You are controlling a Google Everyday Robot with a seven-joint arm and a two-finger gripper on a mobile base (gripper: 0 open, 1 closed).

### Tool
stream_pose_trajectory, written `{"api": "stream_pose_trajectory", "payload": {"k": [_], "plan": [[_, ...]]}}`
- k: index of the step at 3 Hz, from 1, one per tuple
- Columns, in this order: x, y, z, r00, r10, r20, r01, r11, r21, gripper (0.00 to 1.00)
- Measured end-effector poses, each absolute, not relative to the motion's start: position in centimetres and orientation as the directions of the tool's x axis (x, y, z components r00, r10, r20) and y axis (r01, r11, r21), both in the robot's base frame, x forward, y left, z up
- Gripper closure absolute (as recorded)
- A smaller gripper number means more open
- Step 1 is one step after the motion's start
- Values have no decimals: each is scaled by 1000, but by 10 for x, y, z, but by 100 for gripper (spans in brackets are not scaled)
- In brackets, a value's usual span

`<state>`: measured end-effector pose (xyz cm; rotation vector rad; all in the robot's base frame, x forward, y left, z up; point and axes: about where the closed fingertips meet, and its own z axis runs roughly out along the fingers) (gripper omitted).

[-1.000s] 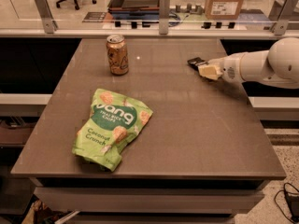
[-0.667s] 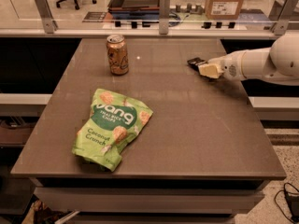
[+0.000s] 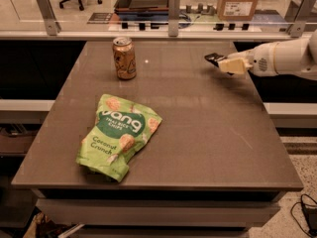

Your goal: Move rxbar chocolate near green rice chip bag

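The rxbar chocolate (image 3: 213, 58), a small flat black bar, is held in the tips of my gripper (image 3: 223, 62) at the table's far right, a little above the surface. The gripper reaches in from the right on a white arm and is shut on the bar. The green rice chip bag (image 3: 118, 134), a crinkled light-green pouch with a dark green patch and white lettering, lies flat at the front left of the table, far from the gripper.
An orange-gold drink can (image 3: 124, 58) stands upright at the back left of the grey table (image 3: 208, 133). A glass rail with metal posts (image 3: 173, 6) runs behind the table's far edge. A cardboard box (image 3: 237, 1) sits beyond it.
The gripper has risen slightly and drawn a little to the right with the black bar in it. The bag and the can have not moved.
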<state>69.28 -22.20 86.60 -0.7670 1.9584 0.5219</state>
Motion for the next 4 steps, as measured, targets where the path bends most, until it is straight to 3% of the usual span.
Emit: {"api": "stream_pose_trajectory", "payload": {"k": [2, 4], "plan": [[674, -227, 888, -351, -311, -883, -766, 638, 80, 100], [622, -215, 902, -323, -389, -863, -820, 570, 49, 100]]}}
